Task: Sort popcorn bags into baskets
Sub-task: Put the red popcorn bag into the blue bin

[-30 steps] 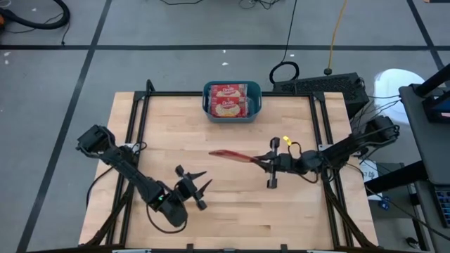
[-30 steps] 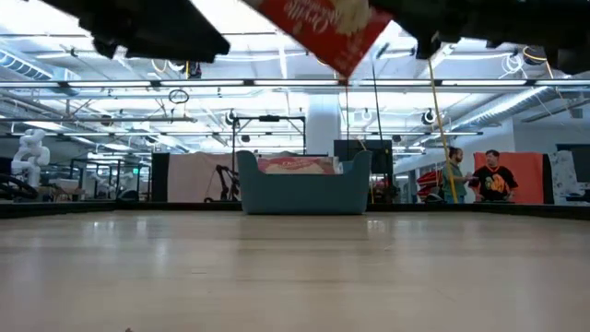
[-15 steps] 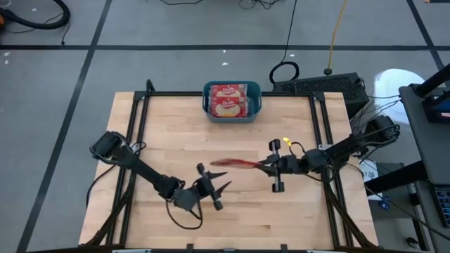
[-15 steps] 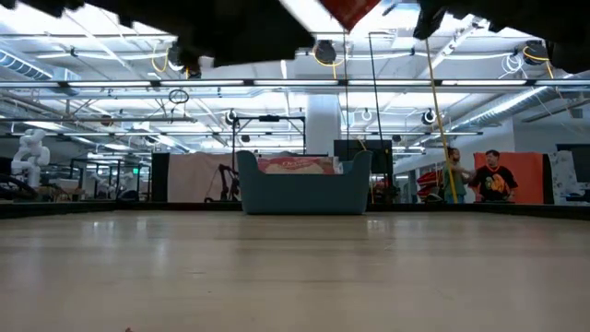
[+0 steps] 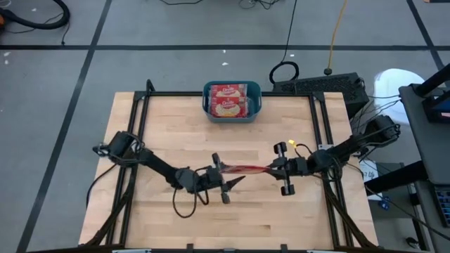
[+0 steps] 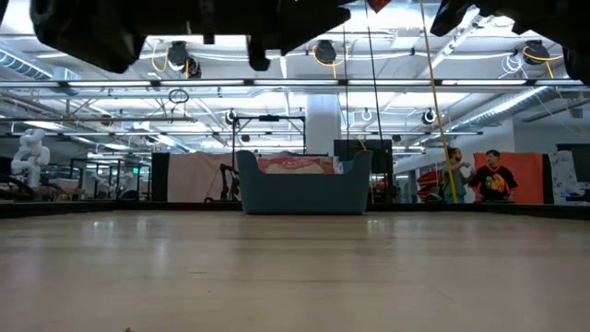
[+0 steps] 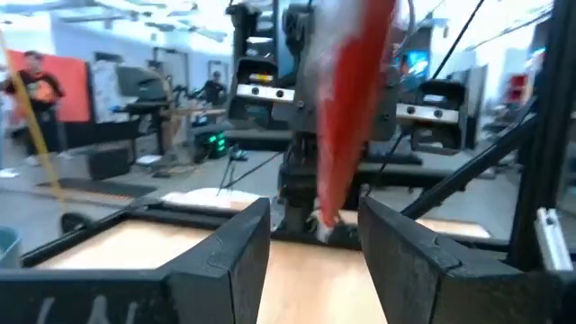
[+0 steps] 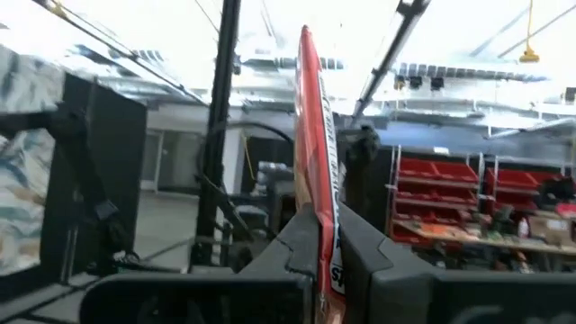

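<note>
**High view: red packet stretched between two grippers**

The flat red popcorn bag [image 5: 245, 169] hangs edge-on above mid-table. The right gripper [image 5: 271, 169] pinches one end; the left gripper [image 5: 223, 177], fingers spread, is below the other. The teal-blue plastic tub [image 5: 232, 102] at the far edge holds more red packets [image 5: 228, 99]

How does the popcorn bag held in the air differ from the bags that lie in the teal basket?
The held popcorn bag hangs edge-on above mid-table, clamped by the right end effector; the bags in the basket lie flat, label up. The held bag's free end sits above the left end effector's open fingers; the basket bags touch no end effector. All are red.
</note>
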Motion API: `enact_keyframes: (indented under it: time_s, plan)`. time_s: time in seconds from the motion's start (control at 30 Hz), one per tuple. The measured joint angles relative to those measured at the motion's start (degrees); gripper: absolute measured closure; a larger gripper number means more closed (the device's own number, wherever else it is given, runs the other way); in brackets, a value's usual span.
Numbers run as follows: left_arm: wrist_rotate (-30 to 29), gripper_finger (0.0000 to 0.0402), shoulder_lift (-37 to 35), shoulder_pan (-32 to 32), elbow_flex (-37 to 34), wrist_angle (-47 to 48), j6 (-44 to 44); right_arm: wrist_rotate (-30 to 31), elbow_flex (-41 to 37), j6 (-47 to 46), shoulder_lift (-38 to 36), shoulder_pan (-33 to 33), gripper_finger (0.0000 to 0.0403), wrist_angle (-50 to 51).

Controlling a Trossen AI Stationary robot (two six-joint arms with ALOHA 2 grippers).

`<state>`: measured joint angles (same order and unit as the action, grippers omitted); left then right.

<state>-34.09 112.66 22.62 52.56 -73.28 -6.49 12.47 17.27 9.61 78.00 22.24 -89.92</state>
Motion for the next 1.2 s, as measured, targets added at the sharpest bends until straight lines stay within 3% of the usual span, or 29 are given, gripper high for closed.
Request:
enact_keyframes:
  time_s: [0.13, 0.37, 0.67, 0.77, 0.9, 1.07, 1.2]
  plan:
    - [6.6, 0.0227, 0.0, -0.6, 0.0, -5.3, -2.5, -0.7, 0.1, 0.1, 0.0, 0.0, 0.0397, 0.1]
    - [8.8, 0.0237, 0.0, -0.6, 0.0, -8.5, -9.0, -0.7, 0.1, -0.3, 0.0, 0.0, 0.0397, 0.0]
    - [13.5, 0.0365, 0.0, -2.3, 0.0, -9.0, -8.9, -0.7, 0.1, -0.1, 0.0, 0.0, 0.0397, 0.0]
    - [13.6, 0.0385, 0.0, -2.5, 0.0, -7.9, -8.8, -0.7, 0.1, 0.1, 0.0, 0.0, 0.0396, 0.6]
    - [12.8, 0.0371, 0.0, -2.1, 0.0, -7.1, -7.4, 0.1, -0.1, -0.4, -0.1, 0.4, 0.0382, 1.3]
    - [7.2, 0.0379, -2.0, 0.3, 0.0, -2.0, -8.1, 5.2, -1.3, -1.8, -0.9, 1.9, 0.0333, 2.8]
    - [2.3, 0.0386, -5.9, 1.8, 0.0, 8.4, -6.9, 8.9, -2.1, -4.0, -2.1, 2.7, 0.0291, 5.6]
